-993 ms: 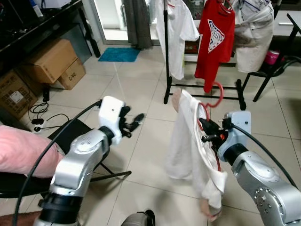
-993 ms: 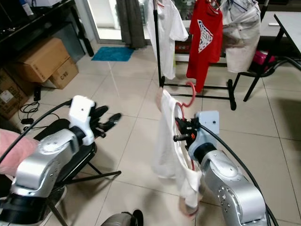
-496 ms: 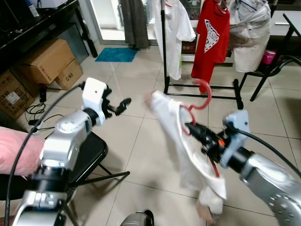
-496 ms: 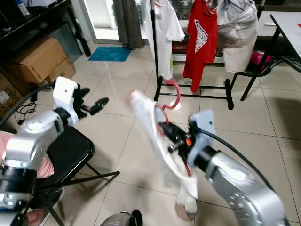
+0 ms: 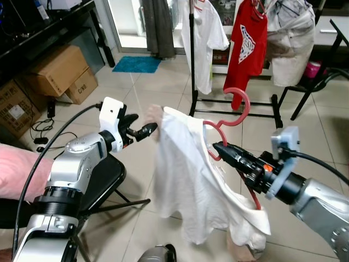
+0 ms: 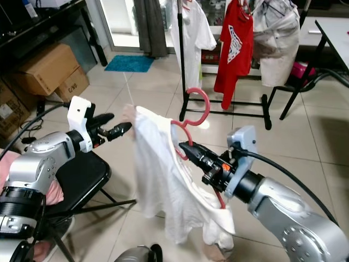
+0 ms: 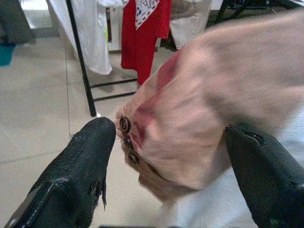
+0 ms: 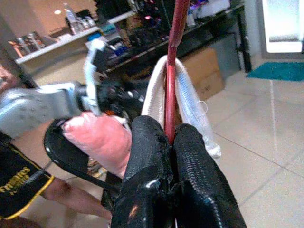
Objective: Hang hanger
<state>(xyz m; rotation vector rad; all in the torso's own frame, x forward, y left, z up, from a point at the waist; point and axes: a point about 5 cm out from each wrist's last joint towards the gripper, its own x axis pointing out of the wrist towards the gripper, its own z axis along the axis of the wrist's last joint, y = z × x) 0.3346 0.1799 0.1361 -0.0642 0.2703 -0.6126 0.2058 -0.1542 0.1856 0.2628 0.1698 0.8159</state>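
So the right pincer (image 5: 221,148) is clenched tight on the red hanger (image 5: 235,112), pinching the thin shaft just under the curved hook. The right wrist view makes that really clear: both textured black fingers (image 8: 190,161) squeeze together with the red rod running straight up from between them, something the head views only hint at. A white shirt (image 5: 185,185) drapes off the hanger, soft and crumpled, with pinkish cuffs, hanging in mid air above the tiled floor (image 5: 136,93).

The left pincer (image 5: 147,129) is spread wide, released, right beside the shirt's raised sleeve end on the hanger's left. The left wrist view shows what the head views can't: the pink ribbed cuff (image 7: 190,118) with a row of small dark buttons sits between the two rubbery fingers (image 7: 90,147), blurry, and I can't tell if it's touching either one.

Beyond the hanger stands a black metal clothes rack (image 5: 192,54) with a white tee (image 5: 210,38), a red tee (image 5: 248,46) with a white triangle print, and a grey garment (image 5: 292,43). Left of the hanger there's a black folding chair (image 5: 103,174), cardboard boxes (image 5: 60,68) further off, and a teal mat (image 5: 137,64) by the doorway
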